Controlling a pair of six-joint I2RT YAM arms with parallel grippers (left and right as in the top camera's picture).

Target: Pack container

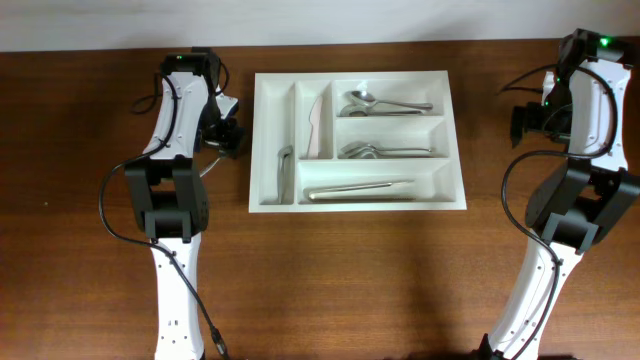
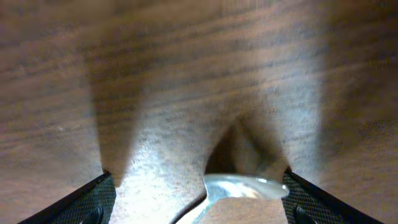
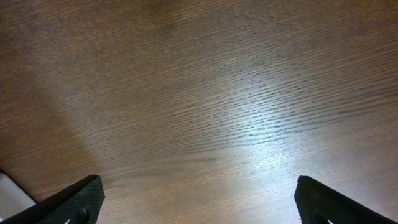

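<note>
The container (image 1: 263, 140), a white cutlery tray, lies in the middle of the wooden table. It holds a pale knife (image 1: 318, 125), a metal piece (image 1: 284, 170), spoons (image 1: 380, 103), more cutlery (image 1: 385, 151) and a long metal knife (image 1: 360, 189). Left of the tray, my left gripper (image 1: 228, 135) is low over the table. In the left wrist view its jaws (image 2: 199, 179) stand open around a metal spoon bowl (image 2: 245, 186), which lies close to the right finger (image 2: 311, 200). My right gripper (image 1: 522, 122) (image 3: 199, 202) is open over bare wood, right of the tray.
Both arms' white bases (image 1: 175, 300) (image 1: 530, 300) rise from the front edge of the table, with black cables looping beside them. A white corner (image 3: 9, 194) shows at the lower left of the right wrist view.
</note>
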